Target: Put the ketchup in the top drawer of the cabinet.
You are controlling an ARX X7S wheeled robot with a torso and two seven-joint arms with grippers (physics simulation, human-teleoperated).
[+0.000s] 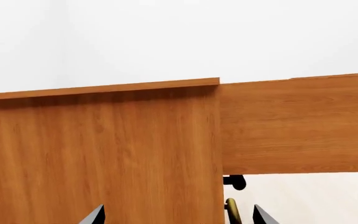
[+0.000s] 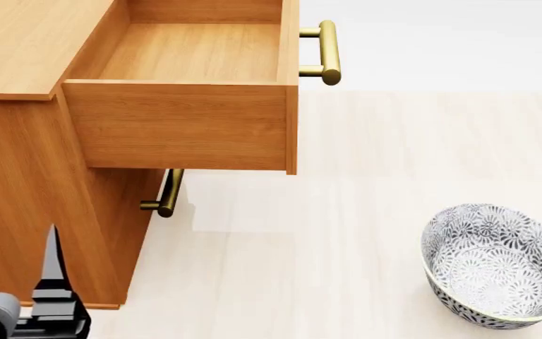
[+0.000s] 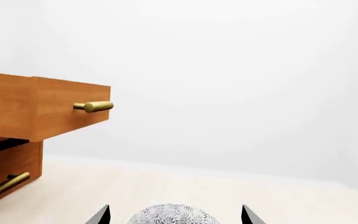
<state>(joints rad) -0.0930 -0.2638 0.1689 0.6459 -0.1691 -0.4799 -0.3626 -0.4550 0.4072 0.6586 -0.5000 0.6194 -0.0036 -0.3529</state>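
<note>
— Orange-brown wood fills most of it: the cabinet (image 2: 26,183), with the top drawer (image 2: 191,120) pulled well out past its front. How do the arms sit?

— Left arm low beside the cabinet's side panel; the left gripper (image 1: 177,215) faces that wood, its dark fingertips (image 1: 93,215) spread wide, holding nothing. In the head view only one dark finger (image 2: 53,272) stands upright by the cabinet's lower corner. The right gripper (image 3: 174,215) is short of the bowl (image 3: 173,215), facing it, tips apart, also empty-handed.

— And what's inside things?

— Bare wood is all the drawer shows. The grey-patterned bowl (image 2: 495,265) on the pale floor (image 2: 346,233), well apart from the cabinet, shows only its pattern. The ketchup appears in no view.

— Handles?

— Brass bar (image 2: 326,51) on the drawer; a like one (image 2: 166,194) on the lower front beneath.
</note>
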